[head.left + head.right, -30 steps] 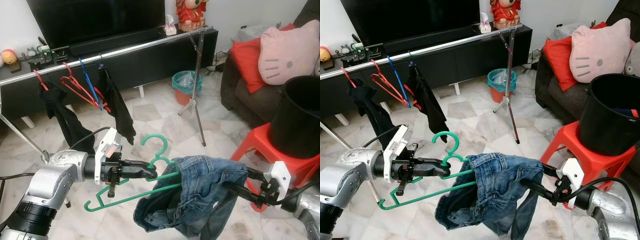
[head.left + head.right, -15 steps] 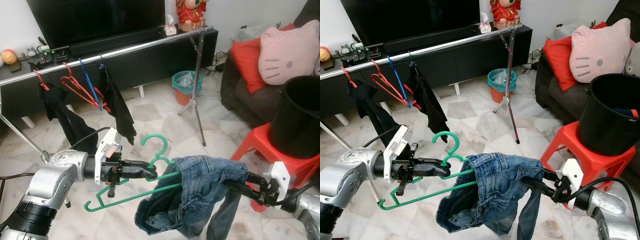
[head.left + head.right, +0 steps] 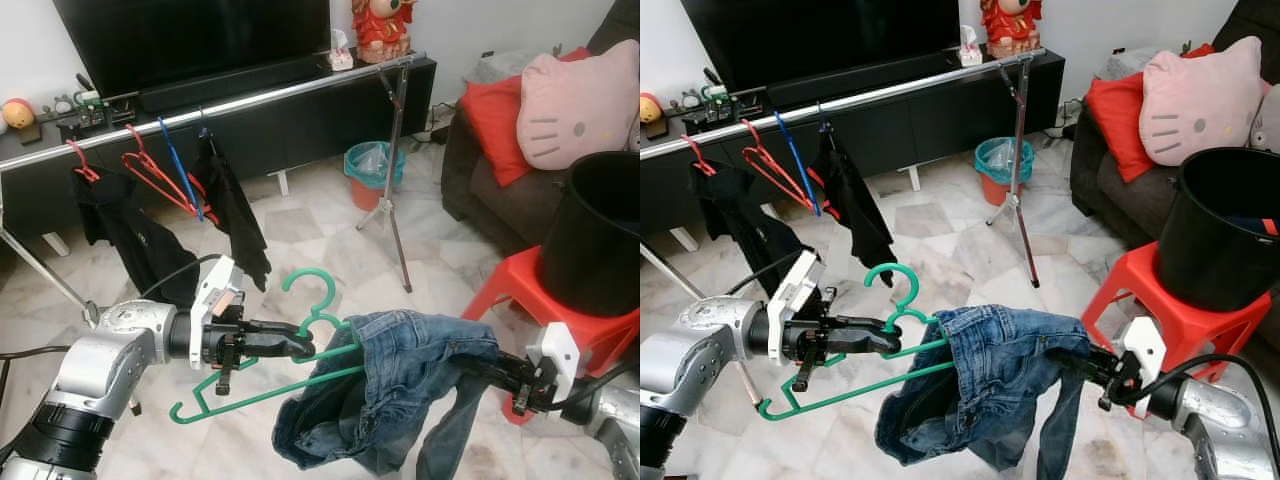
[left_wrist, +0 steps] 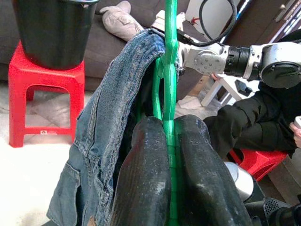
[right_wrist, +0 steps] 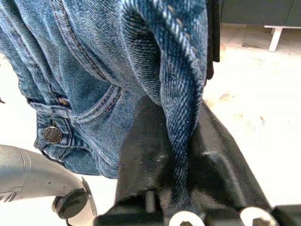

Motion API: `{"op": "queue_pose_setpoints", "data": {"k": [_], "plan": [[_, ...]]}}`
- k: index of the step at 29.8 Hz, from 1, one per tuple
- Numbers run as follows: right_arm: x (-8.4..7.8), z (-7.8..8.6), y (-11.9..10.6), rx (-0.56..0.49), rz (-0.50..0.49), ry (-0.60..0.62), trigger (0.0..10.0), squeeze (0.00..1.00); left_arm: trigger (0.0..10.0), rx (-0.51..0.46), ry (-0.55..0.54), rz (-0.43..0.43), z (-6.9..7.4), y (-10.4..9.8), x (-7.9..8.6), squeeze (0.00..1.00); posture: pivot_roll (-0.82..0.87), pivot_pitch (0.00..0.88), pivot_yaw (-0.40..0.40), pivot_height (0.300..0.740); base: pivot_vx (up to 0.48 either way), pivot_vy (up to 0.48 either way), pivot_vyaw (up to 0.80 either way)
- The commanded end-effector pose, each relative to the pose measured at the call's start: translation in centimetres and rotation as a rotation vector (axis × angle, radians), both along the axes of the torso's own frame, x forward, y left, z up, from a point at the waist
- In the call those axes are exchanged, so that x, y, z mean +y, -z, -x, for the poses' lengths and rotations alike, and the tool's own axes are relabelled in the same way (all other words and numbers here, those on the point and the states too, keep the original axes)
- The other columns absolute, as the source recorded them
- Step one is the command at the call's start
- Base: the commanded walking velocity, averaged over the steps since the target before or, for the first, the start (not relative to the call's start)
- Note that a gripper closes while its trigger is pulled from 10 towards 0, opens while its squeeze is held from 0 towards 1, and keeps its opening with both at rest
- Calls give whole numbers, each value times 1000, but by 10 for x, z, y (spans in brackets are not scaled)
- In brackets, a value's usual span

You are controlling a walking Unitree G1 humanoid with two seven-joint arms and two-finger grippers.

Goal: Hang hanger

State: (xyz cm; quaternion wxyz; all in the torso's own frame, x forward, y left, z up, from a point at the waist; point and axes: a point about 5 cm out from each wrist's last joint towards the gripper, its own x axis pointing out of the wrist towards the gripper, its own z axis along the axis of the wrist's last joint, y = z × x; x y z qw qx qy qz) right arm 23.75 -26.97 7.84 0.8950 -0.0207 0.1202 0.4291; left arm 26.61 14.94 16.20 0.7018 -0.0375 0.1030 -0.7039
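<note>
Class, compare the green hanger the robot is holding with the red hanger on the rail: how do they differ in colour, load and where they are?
The green hanger carries blue jeans; the red hanger is bare. The green hanger is pinched in the left gripper above the floor, tilted; the red hanger hooks over the silver rail. Both are thin open-frame hangers with a curved hook.

A pale marble tile floor runs through the room. Against the white wall stands a long black TV cabinet with a large dark television on it, a red figurine and a tissue box near one end. A metal clothes rail on a tripod stand crosses in front, with a teal bin behind. On the right is a dark sofa with red cushion and pink cat pillow, beside a red plastic stool bearing a black bucket.
</note>
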Motion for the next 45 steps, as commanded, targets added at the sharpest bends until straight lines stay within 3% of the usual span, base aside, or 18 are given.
{"op": "queue_pose_setpoints", "data": {"k": [1, 13, 18, 25, 29, 37, 41, 45], "plan": [[5, -6, -8, -35, -10, -22, 0, 0, 10000, -69, 66, 30, 3, -13, -3, 0, 61, 3, 97, 740, 0, 0, 0], [6, -6, -9, -41, -4, -29, 0, 0, 10000, -91, 68, 3, 6, -7, -2, 0, 60, 0, 96, 740, 0, 0, 0], [7, -7, -10, -48, -1, -30, 0, 0, 10000, -196, 16, -71, 3, 8, 2, 0, 61, 0, 97, 740, 0, 0, 0], [8, -7, -10, -50, 4, -34, 0, 0, 10000, -249, -70, -204, -5, 31, 10, 0, 61, 0, 98, 740, 0, 0, 0], [8, -7, -10, -49, 6, -35, 0, 0, 10000, -264, -133, -221, -12, 39, 12, 0, 58, 2, 98, 740, 0, 0, 0], [5, -7, -11, -49, 16, -26, 0, 0, 10000, -246, -71, -285, -4, 55, 20, 0, 57, 7, 96, 740, 0, 0, 0], [5, -8, -11, -49, 18, -25, 0, 0, 10000, -249, -62, -347, -3, 64, 27, 0, 60, 9, 95, 740, 0, 0, 0], [6, -8, -11, -48, 21, -29, 0, 0, 10000, -280, -23, -462, 1, 79, 37, 0, 60, 11, 95, 740, 0, 0, 0]]}}
